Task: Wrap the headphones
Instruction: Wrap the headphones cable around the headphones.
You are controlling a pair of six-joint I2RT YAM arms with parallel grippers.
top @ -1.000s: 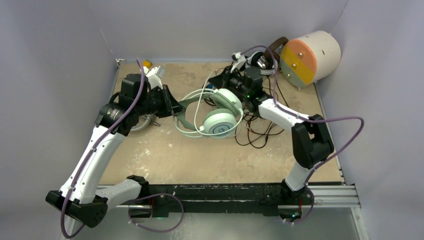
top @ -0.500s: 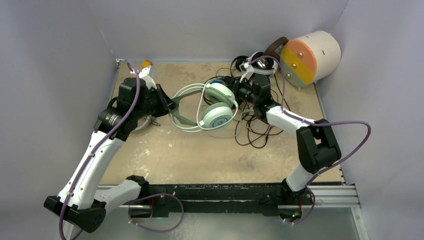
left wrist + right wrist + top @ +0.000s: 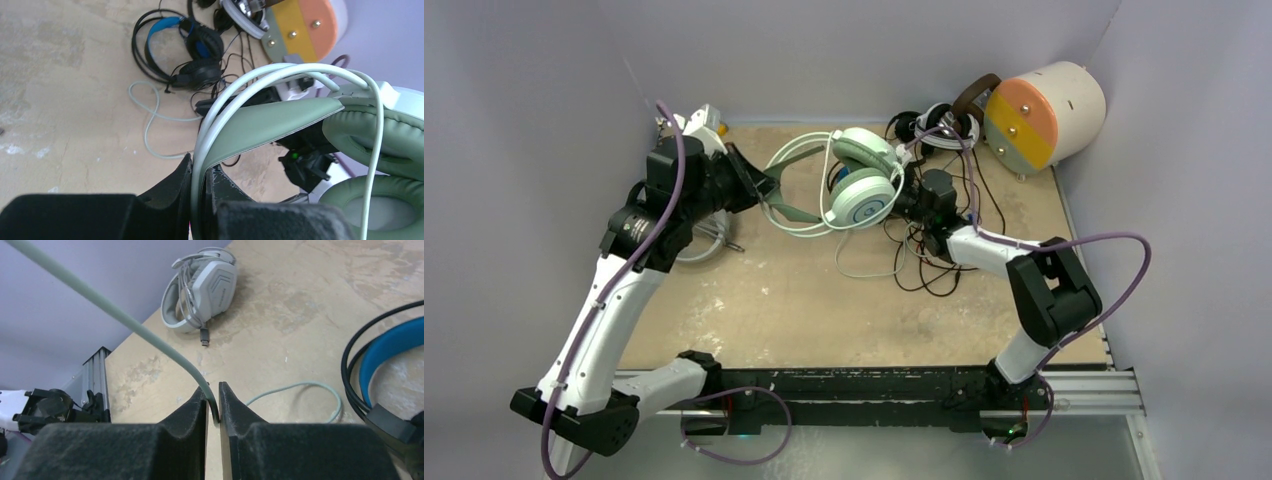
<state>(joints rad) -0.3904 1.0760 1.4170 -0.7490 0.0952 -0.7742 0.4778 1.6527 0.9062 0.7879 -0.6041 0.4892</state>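
The mint-green headphones (image 3: 862, 195) hang in the air over the back of the table. My left gripper (image 3: 759, 188) is shut on their headband (image 3: 270, 120); in the left wrist view the band passes straight between the gripper's (image 3: 200, 172) closed fingers. My right gripper (image 3: 906, 206) sits just right of the ear cups and is slightly open and opening, with the headphones' thin mint cable (image 3: 125, 320) loose between the gripper's (image 3: 213, 401) fingertips. The rest of the cable lies in a loose loop on the table (image 3: 150, 120). The other headsets lie on the table.
The black headset with blue headband (image 3: 185, 50) lies under the right arm among tangled black cables (image 3: 934, 262). The white-grey headset (image 3: 202, 287) lies at the left, below my left arm. A black-and-white headset (image 3: 939, 125) and a brown headset (image 3: 972, 92) lie by the cream cylinder (image 3: 1044, 110).
My left gripper has lifted the mint headphones up and toward the back wall. My right gripper has moved nearer and lower, still around the cable but opening, which now trails down in a loop.
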